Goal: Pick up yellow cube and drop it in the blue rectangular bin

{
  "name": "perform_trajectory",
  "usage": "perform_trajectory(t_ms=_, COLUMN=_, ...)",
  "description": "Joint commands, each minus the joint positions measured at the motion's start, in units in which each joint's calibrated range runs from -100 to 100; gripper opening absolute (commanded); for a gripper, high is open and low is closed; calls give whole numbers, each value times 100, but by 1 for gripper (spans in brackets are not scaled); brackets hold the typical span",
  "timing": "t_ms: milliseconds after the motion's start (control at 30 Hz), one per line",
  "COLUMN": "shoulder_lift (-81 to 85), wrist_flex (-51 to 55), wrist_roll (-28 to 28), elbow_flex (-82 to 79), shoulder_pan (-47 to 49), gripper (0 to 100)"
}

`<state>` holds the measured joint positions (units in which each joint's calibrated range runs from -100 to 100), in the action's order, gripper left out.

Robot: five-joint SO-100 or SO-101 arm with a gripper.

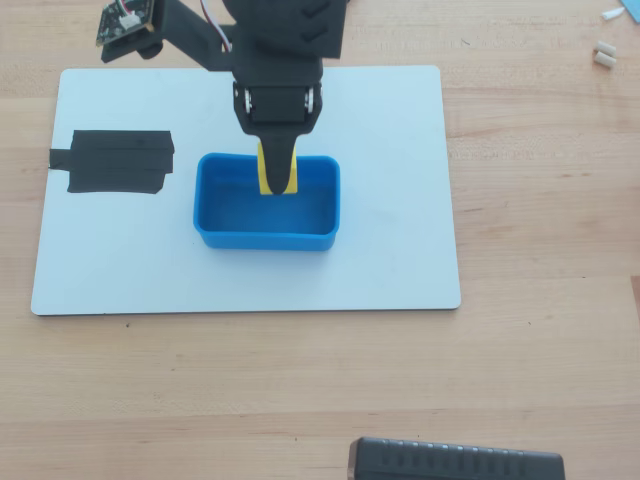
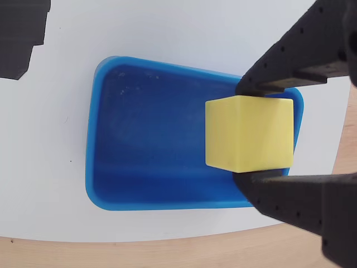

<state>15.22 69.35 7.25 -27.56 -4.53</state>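
Observation:
The yellow cube [image 2: 249, 133] is held between my gripper's two black fingers, above the blue rectangular bin [image 2: 150, 151]. In the overhead view my gripper [image 1: 276, 175] hangs over the bin's far wall, and the yellow cube [image 1: 277, 182] shows only as narrow yellow strips beside the finger. The blue bin [image 1: 267, 232] sits in the middle of a white board, and nothing lies inside it. In the wrist view my gripper [image 2: 251, 134] is shut on the cube over the bin's right part.
The white board [image 1: 400, 200] lies on a wooden table. A black tape patch [image 1: 115, 162] is stuck at the board's left. A black ridged object [image 1: 455, 462] lies at the table's front edge. Small white bits [image 1: 604, 52] lie at the far right.

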Motion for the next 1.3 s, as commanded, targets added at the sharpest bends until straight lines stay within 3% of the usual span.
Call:
perform_trajectory(t_ms=0, shoulder_lift=396, wrist_flex=-411, wrist_roll=24, elbow_flex=-117, shoulder_pan=-79, gripper=11)
perform_trajectory(t_ms=133, shoulder_lift=387, wrist_flex=-428, wrist_roll=24, elbow_flex=-144, shoulder_pan=-70, gripper=21)
perform_trajectory(t_ms=433, shoulder_lift=1167, wrist_flex=-122, wrist_roll=-10, elbow_flex=-426, shoulder_pan=101, gripper=27)
perform_trajectory(t_ms=600, shoulder_lift=1938, wrist_flex=448, wrist_roll=-39, elbow_flex=-499, shoulder_pan=204, gripper=22)
perform_trajectory(t_ms=800, shoulder_lift=3508, wrist_flex=629, wrist_roll=-39, elbow_flex=-1844, shoulder_pan=358, gripper=0)
perform_trajectory(t_ms=1100, shoulder_lift=5747, wrist_flex=316, wrist_roll=127, elbow_flex=-3890, shoulder_pan=401, gripper=0)
perform_trajectory(t_ms=1267, shoulder_lift=6155, wrist_flex=-6, wrist_roll=142, elbow_flex=-4635, shoulder_pan=316, gripper=0)
